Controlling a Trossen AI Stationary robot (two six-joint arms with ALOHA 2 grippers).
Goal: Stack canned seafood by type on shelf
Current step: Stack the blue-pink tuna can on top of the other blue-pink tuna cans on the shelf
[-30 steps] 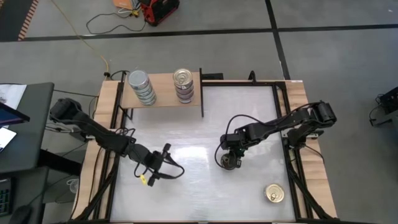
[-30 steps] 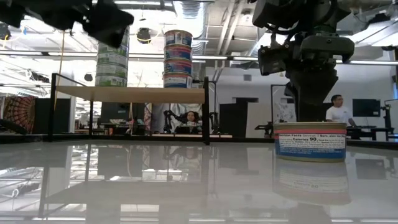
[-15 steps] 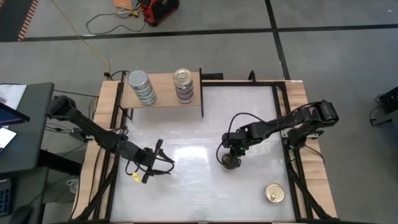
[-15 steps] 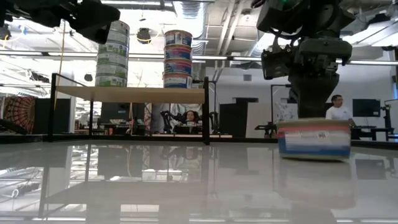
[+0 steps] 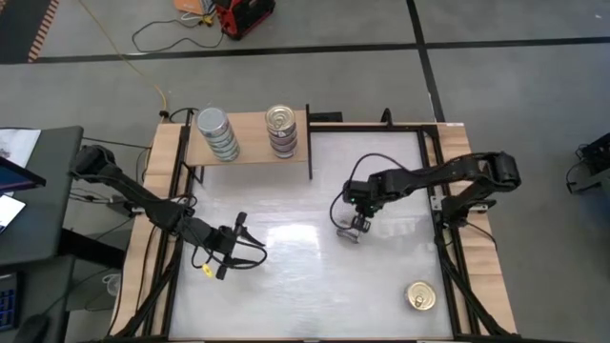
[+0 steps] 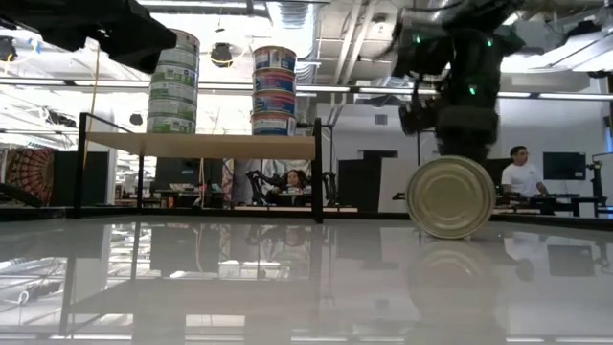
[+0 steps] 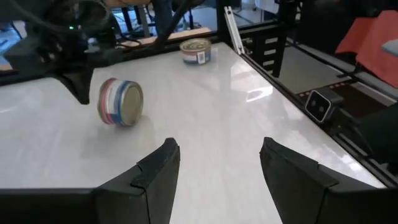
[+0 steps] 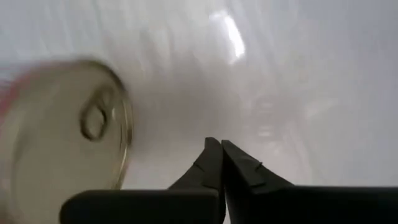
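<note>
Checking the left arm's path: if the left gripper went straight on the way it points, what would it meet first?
Probably the tipped can lying on its side, slightly off the left gripper line; depth is unclear.

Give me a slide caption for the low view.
Tin tipped on its edge below the shut right pincer, two tin stacks on the shelf behind.

The high view looks straight down on the whole surface (image 5: 305, 276) and both arms. The low view sits at surface height, facing the shelf (image 6: 201, 144) and room beyond. Each wrist view looks close past its own arm's fingers. All four share one tipped tin (image 5: 349, 233) (image 6: 450, 196) (image 7: 121, 101) (image 8: 59, 134).
</note>
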